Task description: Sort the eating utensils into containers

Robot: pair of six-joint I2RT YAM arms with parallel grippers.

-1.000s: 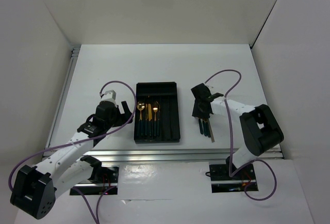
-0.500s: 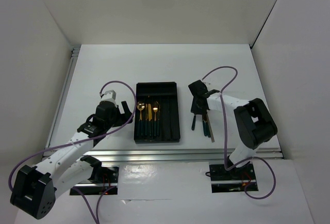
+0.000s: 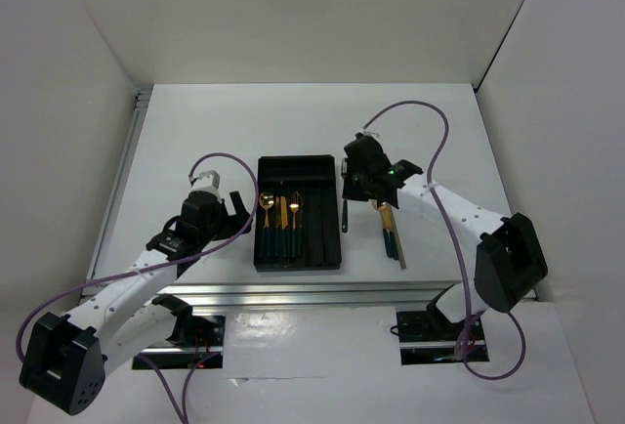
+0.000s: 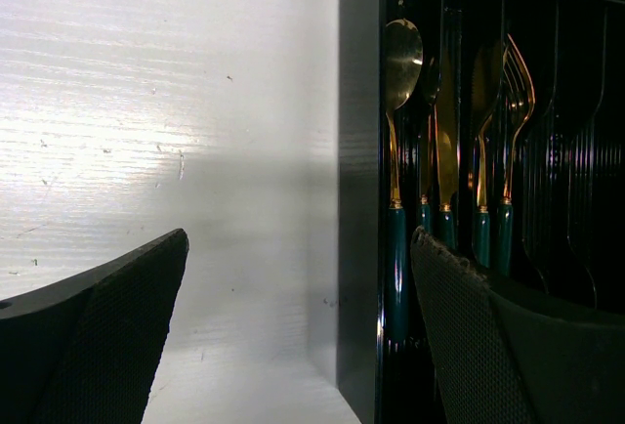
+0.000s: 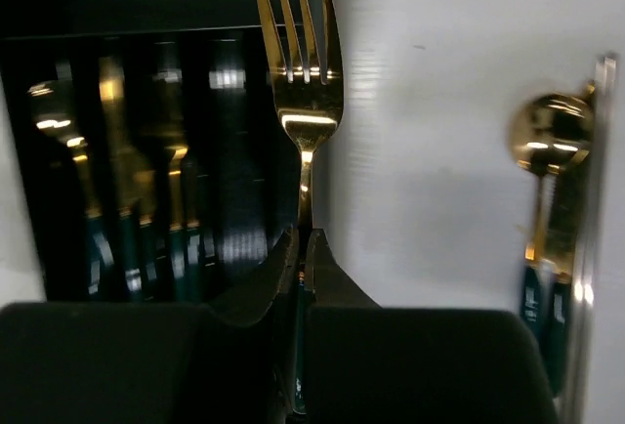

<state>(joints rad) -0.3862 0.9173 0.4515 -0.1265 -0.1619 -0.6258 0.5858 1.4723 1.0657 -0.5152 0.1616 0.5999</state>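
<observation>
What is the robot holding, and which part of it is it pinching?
The right end effector pinches a gold fork low on its stem, about where the handle begins. The left end effector is open and holds nothing.

From above, light falls bright and even on the white table (image 3: 293,121), shadows soft. In the left wrist view, streaky glare lies ahead of the jaws; the tray (image 4: 356,150) is dim, the fingers (image 4: 107,336) sharp. The right wrist view is darker: the fork (image 5: 305,102) between the jaws gleams sharp, the spoon (image 5: 550,131) to their right glares.
</observation>
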